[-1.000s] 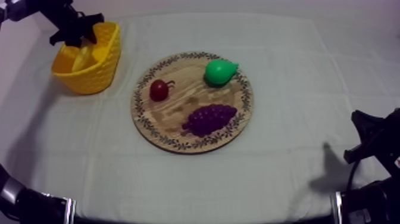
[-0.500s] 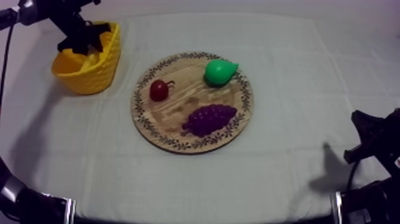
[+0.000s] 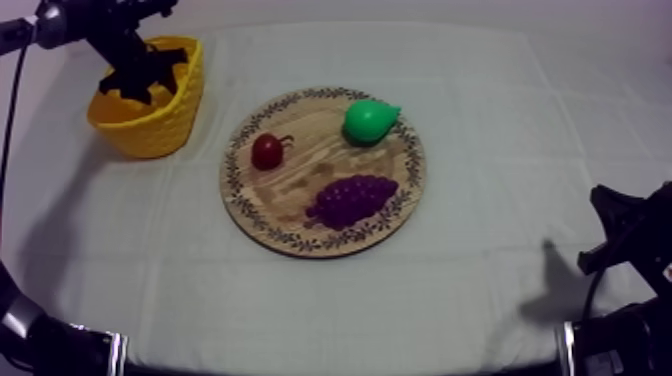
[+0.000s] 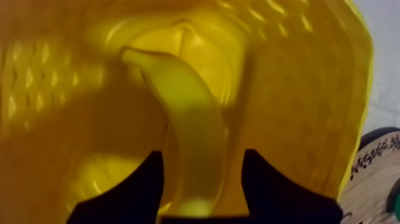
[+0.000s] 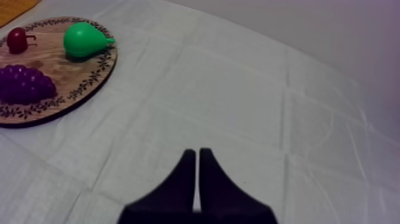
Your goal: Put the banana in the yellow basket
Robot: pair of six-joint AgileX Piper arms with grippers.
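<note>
Left gripper (image 4: 202, 153) is down inside the basket (image 4: 297, 89), with its fingers (image 4: 143, 190) spread apart. The banana (image 4: 190, 119) lies between them on the basket floor, and a thin strip of yellow shows between the fruit and each inner finger face, so I judge the gripper to be open and not clamping. The banana's long axis runs straight away from the fingers. Its near end sits in the gap between the tips and its curved far end points at the far basket wall. The coming move turns on this one relation: the fruit lies along the line of the fingers, not across it, so a straight lift should clear it, whereas any sideways drift would put a finger against its flank. Basket walls stand close on both sides of the fingers, and a slanted lift could catch the rim. On this evidence the placing looks done, with only the left arm's retreat outstanding. The board (image 3: 300, 180) lies well off to the side of these fingers and carries a pear (image 3: 370, 120), grapes (image 3: 350, 198) and a small red fruit (image 3: 267, 151) — no banana. Right gripper (image 5: 197, 154) is well apart from the basket, with its fingers pressed together as a narrow wedge over bare cloth (image 5: 238, 89), holding nothing. The left arm is plainly the nearer — the right has no part in this.
</note>
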